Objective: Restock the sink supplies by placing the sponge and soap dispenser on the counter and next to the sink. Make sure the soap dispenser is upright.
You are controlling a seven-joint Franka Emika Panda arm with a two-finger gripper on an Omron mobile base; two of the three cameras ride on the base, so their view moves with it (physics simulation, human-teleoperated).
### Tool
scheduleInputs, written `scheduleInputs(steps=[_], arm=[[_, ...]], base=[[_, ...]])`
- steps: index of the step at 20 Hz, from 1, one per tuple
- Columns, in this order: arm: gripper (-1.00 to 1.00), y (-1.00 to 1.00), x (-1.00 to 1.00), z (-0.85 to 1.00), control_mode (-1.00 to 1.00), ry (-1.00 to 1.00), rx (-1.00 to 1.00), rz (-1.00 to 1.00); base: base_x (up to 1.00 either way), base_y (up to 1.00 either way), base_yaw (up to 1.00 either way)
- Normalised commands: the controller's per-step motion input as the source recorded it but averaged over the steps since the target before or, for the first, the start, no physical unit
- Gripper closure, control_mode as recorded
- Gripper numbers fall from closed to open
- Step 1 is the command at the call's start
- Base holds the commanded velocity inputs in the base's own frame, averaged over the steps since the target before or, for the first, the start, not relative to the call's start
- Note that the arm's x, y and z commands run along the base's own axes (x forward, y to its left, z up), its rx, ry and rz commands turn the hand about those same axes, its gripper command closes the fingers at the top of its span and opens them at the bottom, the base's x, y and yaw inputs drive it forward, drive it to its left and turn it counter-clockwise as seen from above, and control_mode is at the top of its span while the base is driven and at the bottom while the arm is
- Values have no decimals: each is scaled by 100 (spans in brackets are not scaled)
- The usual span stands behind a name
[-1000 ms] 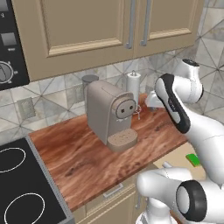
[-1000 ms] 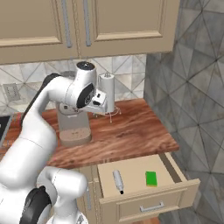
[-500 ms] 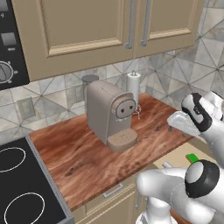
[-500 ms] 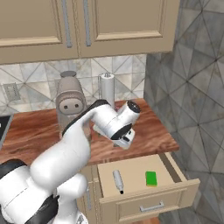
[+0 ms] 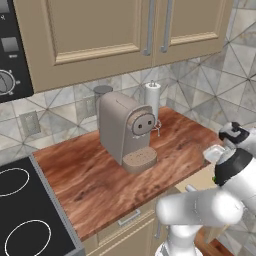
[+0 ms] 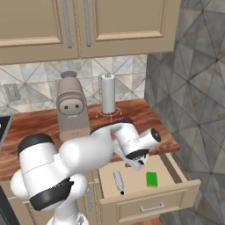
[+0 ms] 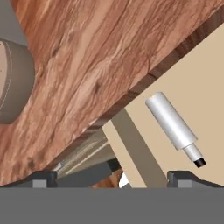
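A drawer stands pulled out below the right end of the wood-grain counter. In it lie a grey cylindrical soap dispenser on its side and a flat green sponge. My gripper hangs open well above the drawer's left part, off to the side of the dispenser and holding nothing. Seen from the hand, the soap dispenser lies ahead on the beige drawer floor with its dark nozzle toward the lower right, and the fingertips stand far apart. The sink is out of view.
A beige coffee machine stands mid-counter, with a paper towel roll behind it at the tiled wall. A black stovetop borders the counter on the left. Wall cabinets hang above. A grey tiled wall closes the right side.
The arm has swung from over the counter beside the coffee machine to the right and down over the open drawer. The gripper has stayed open.
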Motion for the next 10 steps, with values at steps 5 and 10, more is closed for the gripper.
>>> scheduleInputs(steps=[5,10], arm=[[-100,-23,-7,-44,-100,0,3,0],[-100,-18,-9,-33,-100,0,7,-3]], base=[[0,0,0],[0,0,0]])
